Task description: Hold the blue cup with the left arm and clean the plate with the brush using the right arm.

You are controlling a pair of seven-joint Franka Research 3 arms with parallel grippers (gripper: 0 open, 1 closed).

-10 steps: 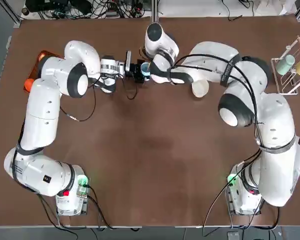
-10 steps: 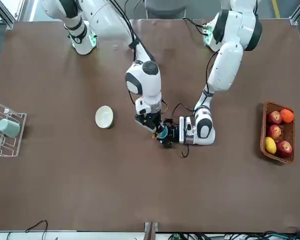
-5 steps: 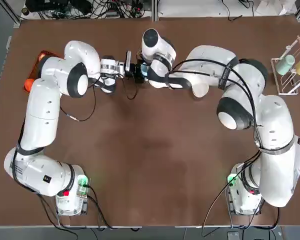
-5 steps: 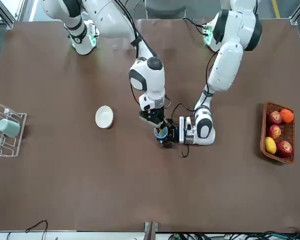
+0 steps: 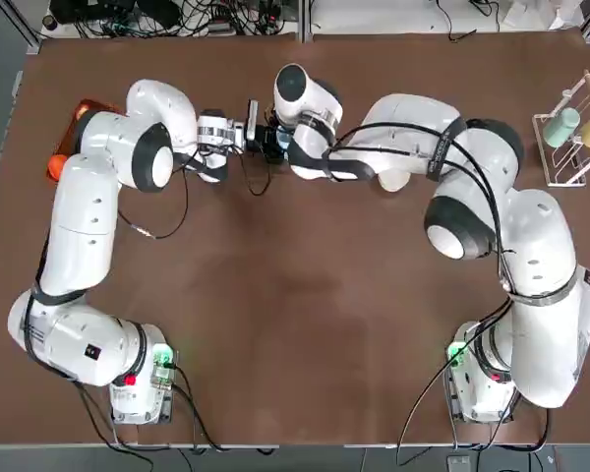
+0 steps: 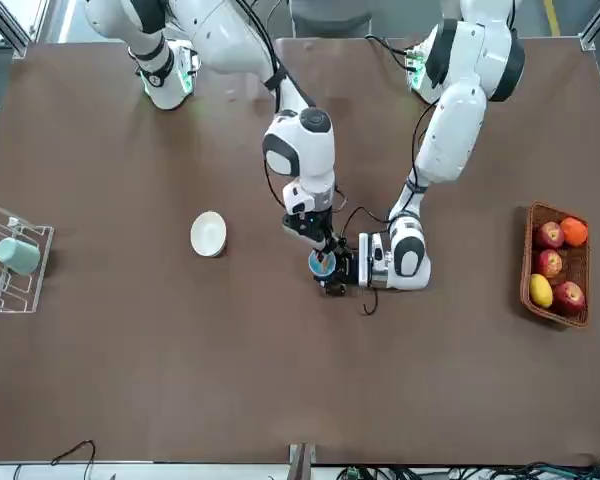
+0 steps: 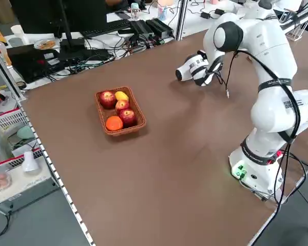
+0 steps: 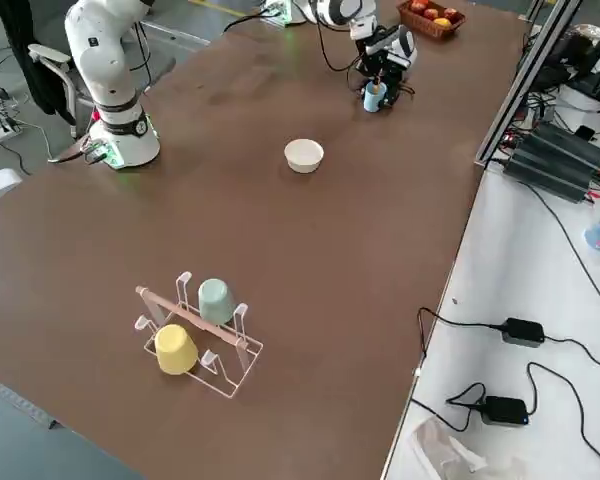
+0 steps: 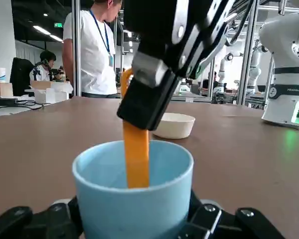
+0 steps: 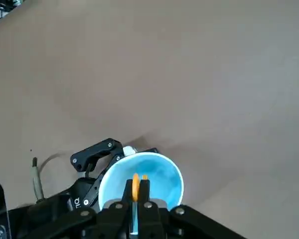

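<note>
The blue cup (image 9: 133,194) stands upright on the table, and my left gripper (image 9: 133,221) is shut on its base from the side. My right gripper (image 10: 136,191) hangs right above the cup, shut on the orange brush (image 10: 135,180). The brush (image 9: 136,159) points down, its lower end inside the cup. In the front view the cup (image 6: 322,264) sits between both grippers at the table's middle. The white plate (image 6: 208,233) lies apart on the table, on the right arm's side of the cup, with nothing touching it.
A basket of fruit (image 6: 552,264) stands at the table's left edge. A wire rack (image 6: 10,262) with a teal cup and a yellow cup is at the right edge. People stand beyond the table in the left wrist view.
My right gripper has carried the brush sideways towards the left arm. The left gripper and the cup have stayed put.
</note>
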